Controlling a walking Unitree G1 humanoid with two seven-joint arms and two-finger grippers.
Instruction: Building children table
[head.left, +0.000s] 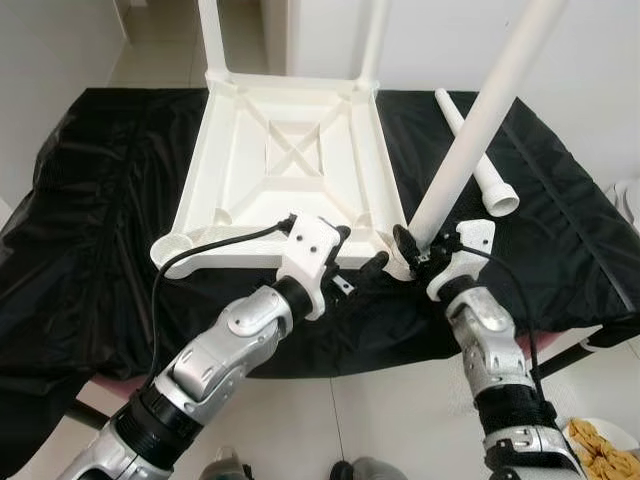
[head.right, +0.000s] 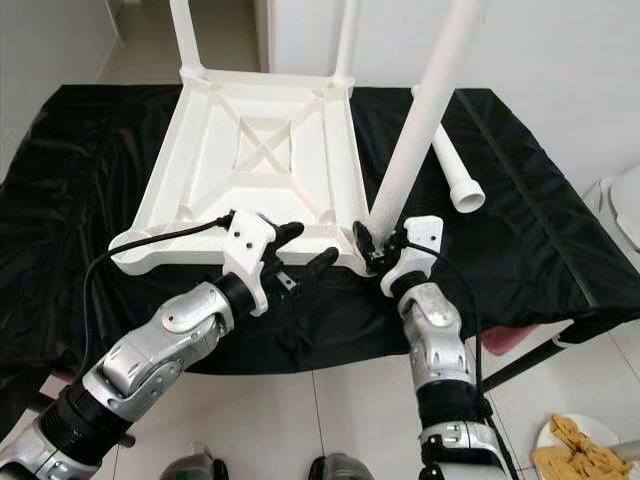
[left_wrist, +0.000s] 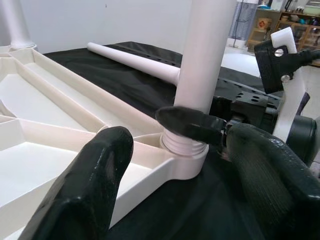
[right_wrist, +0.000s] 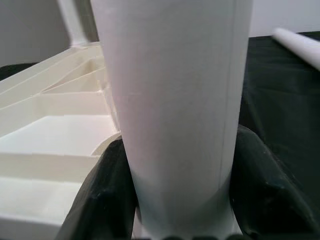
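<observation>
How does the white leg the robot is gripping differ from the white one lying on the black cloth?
The gripped leg stands tilted, its threaded end at the near corner socket of the upturned tabletop; the loose leg lies flat on the black cloth, touching no socket. The right gripper clamps the gripped leg's base; nothing holds the loose leg. Both are plain white tubes.

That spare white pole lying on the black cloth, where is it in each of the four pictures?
Left eye view: spare pole lies right of the upturned table, behind the tilted pole.
Right eye view: same place.
Left wrist view: lying across the cloth behind the upright pole.
Right wrist view: one end at the upper corner.
Shared landmark: the tilted pole in the right claw.
</observation>
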